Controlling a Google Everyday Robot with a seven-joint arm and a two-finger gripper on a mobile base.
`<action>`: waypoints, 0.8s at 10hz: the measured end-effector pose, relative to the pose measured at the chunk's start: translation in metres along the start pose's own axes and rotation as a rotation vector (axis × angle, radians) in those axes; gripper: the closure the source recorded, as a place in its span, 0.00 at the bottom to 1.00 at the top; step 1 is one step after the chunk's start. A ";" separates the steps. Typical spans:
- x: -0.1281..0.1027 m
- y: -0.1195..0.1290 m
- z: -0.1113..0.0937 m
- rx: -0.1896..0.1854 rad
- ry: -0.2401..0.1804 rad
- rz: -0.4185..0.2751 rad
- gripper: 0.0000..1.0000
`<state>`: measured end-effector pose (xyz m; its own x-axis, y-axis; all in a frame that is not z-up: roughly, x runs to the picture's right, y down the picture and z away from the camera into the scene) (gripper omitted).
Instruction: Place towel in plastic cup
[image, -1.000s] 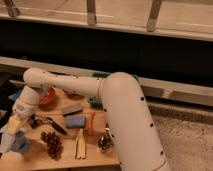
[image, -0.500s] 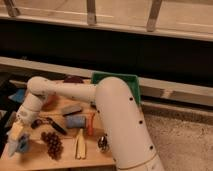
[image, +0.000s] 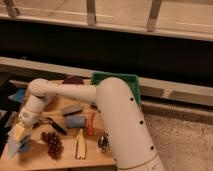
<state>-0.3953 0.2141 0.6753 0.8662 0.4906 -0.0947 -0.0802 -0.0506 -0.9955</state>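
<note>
The large white robot arm (image: 117, 120) is seen bent across the scene from the lower right, its forearm reaching leftward and down over the light wooden tabletop (image: 65, 152). A green rectangular plastic bin (image: 116, 80) is set well up and to the right of the pincer, behind the arm's elbow, and a dark reddish round plate (image: 74, 80) lies just left of that bin. To the right of the pincer, a flat blue rectangular sponge (image: 75, 121) is found, with a grey block (image: 72, 109) just behind it and an orange carrot-like piece (image: 90, 123) at its right side. A bunch of dark purple grapes (image: 52, 142) lies below and to the right of the pincer, and a pale yellow banana-like piece (image: 80, 145) is placed further right of the grapes. A black-handled tool (image: 54, 125) lies just right of the pincer. A small shiny metal cup (image: 103, 144) is seen far to the right, close against the arm. The pincer (image: 20, 131) is held at the left edge of the tabletop, pointing down; whether it is open or closed cannot be told. Directly under it, a pale-blue shape (image: 14, 146) is seen, but whether this is the small whitish, pale-blue towel, the light-blue plastic cup, or both together cannot be told.
</note>
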 end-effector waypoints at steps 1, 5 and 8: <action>0.003 0.000 -0.005 0.014 -0.004 0.009 0.27; 0.005 0.005 -0.016 0.050 -0.010 0.015 0.27; 0.007 0.017 -0.039 0.128 -0.020 0.025 0.27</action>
<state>-0.3715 0.1825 0.6579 0.8532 0.5080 -0.1181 -0.1647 0.0475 -0.9852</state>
